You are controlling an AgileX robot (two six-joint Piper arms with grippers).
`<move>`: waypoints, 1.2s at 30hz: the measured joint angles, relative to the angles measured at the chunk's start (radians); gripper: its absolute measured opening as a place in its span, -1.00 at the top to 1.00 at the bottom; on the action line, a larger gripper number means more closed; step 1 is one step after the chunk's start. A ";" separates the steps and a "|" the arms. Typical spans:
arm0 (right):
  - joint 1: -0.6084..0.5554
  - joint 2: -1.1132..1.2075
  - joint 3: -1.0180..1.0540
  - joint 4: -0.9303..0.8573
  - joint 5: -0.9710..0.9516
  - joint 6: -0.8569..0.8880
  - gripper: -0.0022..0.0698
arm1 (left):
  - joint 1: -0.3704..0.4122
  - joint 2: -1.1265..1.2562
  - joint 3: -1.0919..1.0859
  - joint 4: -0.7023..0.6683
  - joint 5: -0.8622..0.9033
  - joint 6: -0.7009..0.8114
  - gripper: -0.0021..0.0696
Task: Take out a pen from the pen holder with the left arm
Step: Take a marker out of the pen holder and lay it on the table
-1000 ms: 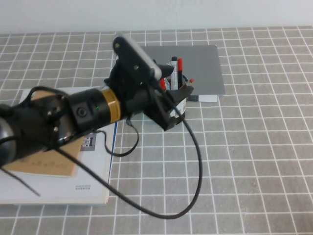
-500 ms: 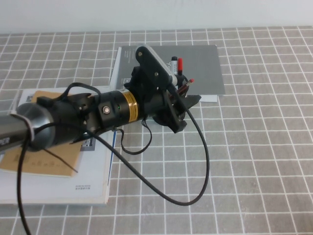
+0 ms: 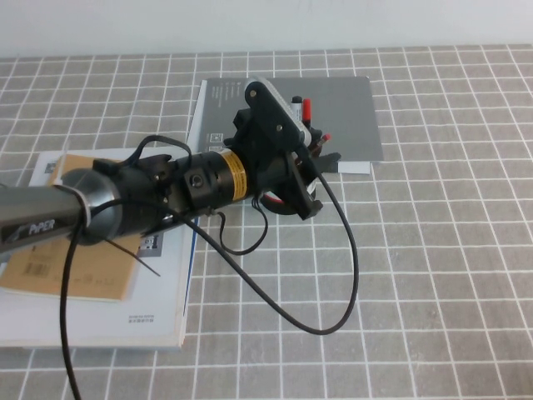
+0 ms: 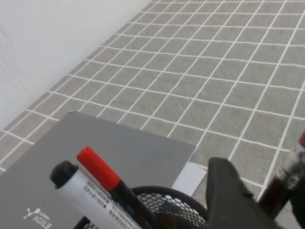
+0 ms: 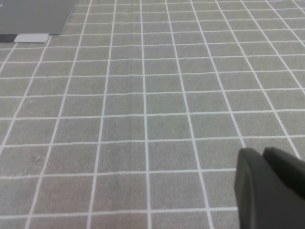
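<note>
1. Presently the left gripper [image 3: 312, 177] sits down over the pen holder [image 4: 159, 192], with the left arm reaching across from the holder's left side.
2. Its jaws are spread. One black finger [image 4: 233, 200] stands just outside the holder's mesh rim, and the other is only a sliver at the frame edge in the left wrist view.
3. A dark red pen [image 4: 281, 186] stands between those two fingers, close beside the nearer one. Whether either finger touches it cannot be told.
4. Two more pens lean out of the holder, side by side and touching: a white marker with a black cap [image 4: 78, 188] and a red-capped pen [image 4: 97, 168].
5. The holder rests at the near edge of a grey book [image 3: 341, 108], which stretches away behind it.
6. Well to the left of the holder lies a white book [image 3: 125, 321] with a brown notebook [image 3: 75, 267] on top of it.
7. A black cable [image 3: 350, 275] loops from the left gripper across the grey tiled table [image 3: 433, 275] on the holder's near side.
8. The right gripper [image 5: 263, 157] hangs over bare tiles well apart from the holder. Whether it is spread or pressed together cannot be told.
</note>
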 joint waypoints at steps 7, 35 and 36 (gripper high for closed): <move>0.000 0.000 0.000 0.000 0.000 0.000 0.97 | 0.000 0.004 -0.014 -0.007 -0.004 0.029 0.74; 0.000 0.000 0.000 0.000 0.000 0.000 0.97 | 0.000 -0.509 -0.018 -0.029 0.437 -0.429 0.90; 0.000 0.000 0.000 0.000 0.000 0.000 0.97 | 0.000 -0.538 -0.018 -0.059 0.508 -0.448 0.90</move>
